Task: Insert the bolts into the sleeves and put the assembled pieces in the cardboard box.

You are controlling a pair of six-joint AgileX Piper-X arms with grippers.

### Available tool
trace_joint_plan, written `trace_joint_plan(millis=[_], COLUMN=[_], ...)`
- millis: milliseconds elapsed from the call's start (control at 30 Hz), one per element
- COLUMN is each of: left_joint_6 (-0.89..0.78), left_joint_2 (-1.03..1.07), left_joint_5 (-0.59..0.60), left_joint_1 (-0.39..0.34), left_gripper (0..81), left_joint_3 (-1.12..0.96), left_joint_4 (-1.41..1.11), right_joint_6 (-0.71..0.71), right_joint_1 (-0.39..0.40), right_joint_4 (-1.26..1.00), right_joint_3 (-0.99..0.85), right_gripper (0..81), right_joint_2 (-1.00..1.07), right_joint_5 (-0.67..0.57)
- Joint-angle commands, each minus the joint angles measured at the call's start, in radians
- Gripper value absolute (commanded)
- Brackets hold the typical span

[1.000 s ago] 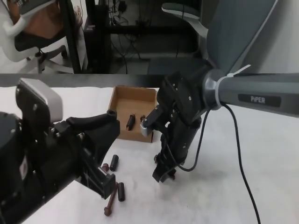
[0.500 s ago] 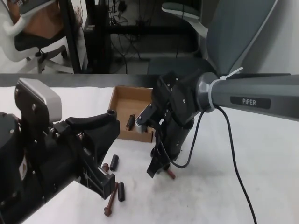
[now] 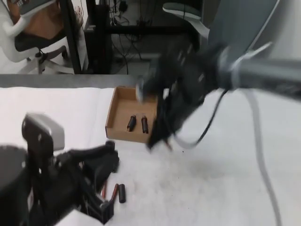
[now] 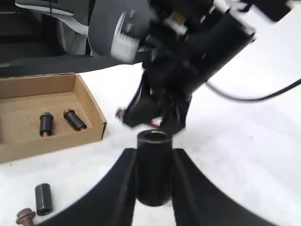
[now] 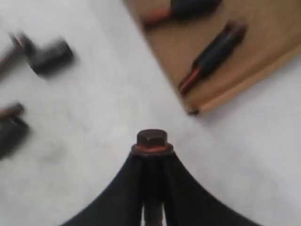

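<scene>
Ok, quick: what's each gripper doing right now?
Left gripper: shut on a black cylindrical sleeve.
Right gripper: shut on a dark hex-headed bolt.

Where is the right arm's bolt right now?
The bolt is clamped in the right gripper's jaws, held over the bench by the cardboard box's near right corner in the high view.

Office-like robotics lab, swivel chairs (image 3: 29,43), dangling cables (image 3: 123,46), white-covered bench (image 3: 221,188)

A black sleeve (image 4: 154,167) and a hex-head bolt (image 5: 151,141) are each gripped; two assembled pieces (image 3: 131,123) (side by side) lie in the cardboard box (image 3: 123,135), loose bolts (image 3: 114,190) seemingly at its 7 o'clock.
</scene>
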Motion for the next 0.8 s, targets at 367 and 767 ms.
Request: trace_joint_plan(millis=[367, 767], left_joint_6=[-0.101, -0.101], left_joint_2=[0.029, 0.075], left_joint_5=[-0.092, -0.179], left_joint_1=[-0.15, -0.166], left_gripper=[1.8, 1.8], left_joint_3=[0.134, 0.134], left_joint_4=[-0.276, -0.408], right_joint_6=[0.411, 0.476], right_joint_1=[0.188, 0.304], right_joint_4=[-0.751, -0.896], right_joint_3=[0.437, 0.508], right_gripper=[0.4, 0.4], right_joint_2=[-0.416, -0.415], right_joint_5=[-0.147, -0.098])
